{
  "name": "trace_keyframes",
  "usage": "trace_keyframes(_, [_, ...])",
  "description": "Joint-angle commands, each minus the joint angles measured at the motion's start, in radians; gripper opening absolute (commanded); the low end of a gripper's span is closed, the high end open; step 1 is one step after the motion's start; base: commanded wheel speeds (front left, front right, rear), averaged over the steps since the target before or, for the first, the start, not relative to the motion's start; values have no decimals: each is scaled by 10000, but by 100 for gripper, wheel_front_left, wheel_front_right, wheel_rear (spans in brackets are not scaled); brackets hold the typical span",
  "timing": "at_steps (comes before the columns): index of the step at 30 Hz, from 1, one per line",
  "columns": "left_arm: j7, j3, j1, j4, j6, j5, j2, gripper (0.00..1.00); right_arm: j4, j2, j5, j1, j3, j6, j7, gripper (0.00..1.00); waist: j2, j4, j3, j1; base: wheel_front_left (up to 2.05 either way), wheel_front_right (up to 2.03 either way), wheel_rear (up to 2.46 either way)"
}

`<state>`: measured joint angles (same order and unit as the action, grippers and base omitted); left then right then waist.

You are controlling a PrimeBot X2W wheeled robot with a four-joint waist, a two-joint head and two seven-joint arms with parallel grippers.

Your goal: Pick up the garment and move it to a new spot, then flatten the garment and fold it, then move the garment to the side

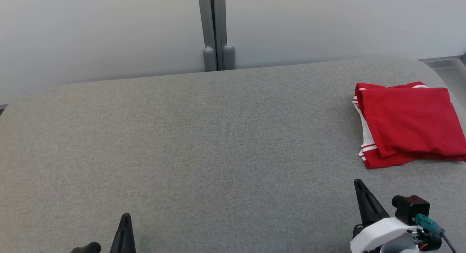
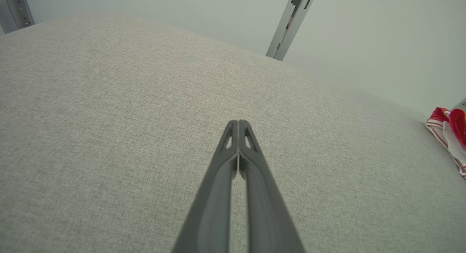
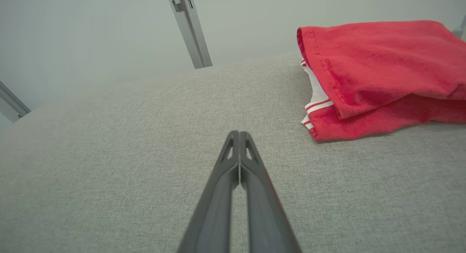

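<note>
The red garment (image 1: pixel 407 123) lies folded in a neat stack at the right far side of the grey worktop (image 1: pixel 218 143), so the moving, flattening, folding and setting aside look done; little seems left beyond perhaps squaring its loose lower edge. The left gripper (image 1: pixel 125 216) and right gripper (image 1: pixel 358 182) hang low near the front edge, each with jaws pressed together on nothing. The head view gives most of the garment's outline. The right wrist view brings out its stitched hem and white striped trim, while the left wrist view catches just a corner.
</note>
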<state>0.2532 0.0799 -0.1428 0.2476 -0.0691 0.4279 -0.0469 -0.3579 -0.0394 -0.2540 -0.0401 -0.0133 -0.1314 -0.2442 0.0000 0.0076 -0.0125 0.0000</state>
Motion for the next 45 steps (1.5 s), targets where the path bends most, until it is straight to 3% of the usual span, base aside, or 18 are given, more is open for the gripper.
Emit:
trace_keyframes(1, [-108,-85,151,-133,-36,422,-22,0,165,-31,-502,-185,81,0,114,0,0,-1,3,0,0,0,0])
trace_keyframes(22, [-1029,-542,825,-106,-198,3547,-74,0,475,-58,-4033,-319,387,3,1031,0,0,-14,29,0,0,0,0])
trace_keyframes(45, [-1835,-957,1381,-95,-339,6182,-101,0,701,-84,-7028,-466,671,5,1836,0,0,-28,58,0,0,0,0])
